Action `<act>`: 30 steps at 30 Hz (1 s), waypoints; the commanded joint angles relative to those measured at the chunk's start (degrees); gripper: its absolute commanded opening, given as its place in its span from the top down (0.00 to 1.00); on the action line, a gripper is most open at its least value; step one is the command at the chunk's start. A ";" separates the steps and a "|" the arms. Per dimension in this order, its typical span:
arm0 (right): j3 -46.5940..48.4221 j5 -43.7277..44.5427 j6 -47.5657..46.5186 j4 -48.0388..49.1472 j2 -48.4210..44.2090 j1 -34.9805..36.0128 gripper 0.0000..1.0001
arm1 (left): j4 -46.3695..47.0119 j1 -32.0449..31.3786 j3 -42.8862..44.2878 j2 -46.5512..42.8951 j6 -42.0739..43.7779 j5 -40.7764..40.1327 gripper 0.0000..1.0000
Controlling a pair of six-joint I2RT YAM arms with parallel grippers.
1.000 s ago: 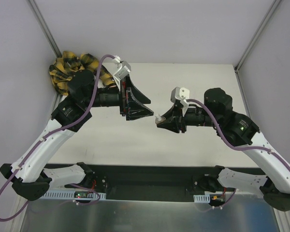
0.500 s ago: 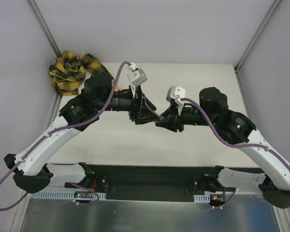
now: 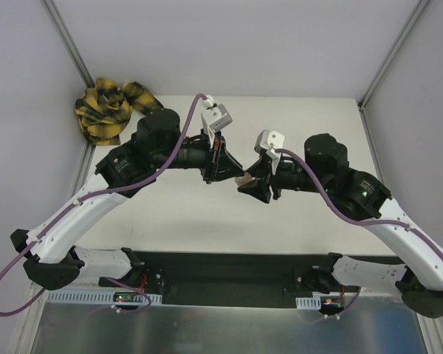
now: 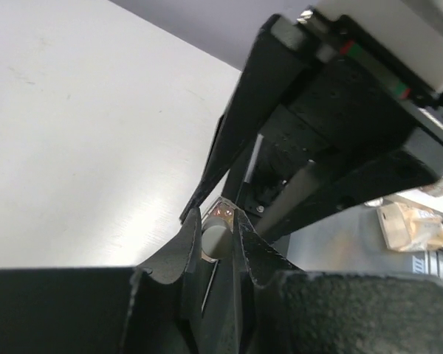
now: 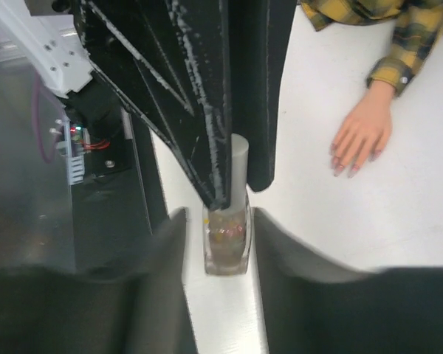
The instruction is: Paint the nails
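Observation:
A small clear nail-polish bottle (image 5: 227, 243) with a grey-white cap (image 5: 237, 166) hangs over the table between both grippers. My left gripper (image 4: 215, 221) is shut on the cap (image 4: 215, 239); in the right wrist view its black fingers (image 5: 207, 96) clamp the cap from above. My right gripper (image 5: 218, 215) stands open around the glass body, with a gap on its left side. The peach mannequin hand (image 5: 363, 133) lies palm down on the table, its nails (image 5: 342, 168) at the fingertips and the plaid sleeve (image 5: 399, 44) behind it. In the top view the grippers meet at mid-table (image 3: 240, 177), and the left arm hides the hand.
The bunched yellow-and-black plaid sleeve (image 3: 107, 109) fills the far left corner. Frame posts (image 3: 70, 44) and grey walls bound the white table (image 3: 317, 133). A black base rail (image 3: 221, 269) runs along the near edge.
My left arm swung right to the bottle, and its jaws closed on the cap. My right gripper's jaws spread away from the bottle's body.

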 commanded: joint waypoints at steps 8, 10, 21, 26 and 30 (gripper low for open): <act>-8.09 26.07 6.82 1.52 -8.37 0.50 0.04 | -8.15 0.01 -4.97 -2.78 -0.16 -33.43 1.00; -10.98 29.52 8.40 1.52 -10.74 0.50 0.04 | -8.32 2.54 -10.31 -3.92 -4.63 -40.73 1.00; -18.21 29.96 13.15 0.11 -15.14 0.41 0.04 | -8.24 15.21 -34.68 -9.90 -28.88 -59.74 1.00; -19.00 29.61 14.03 0.81 -14.18 0.50 0.04 | -7.62 18.20 -39.44 -8.06 -34.53 -61.68 1.00; -19.35 29.35 14.03 1.25 -13.65 0.41 0.04 | -4.82 19.52 -41.72 -6.04 -37.78 -61.16 1.00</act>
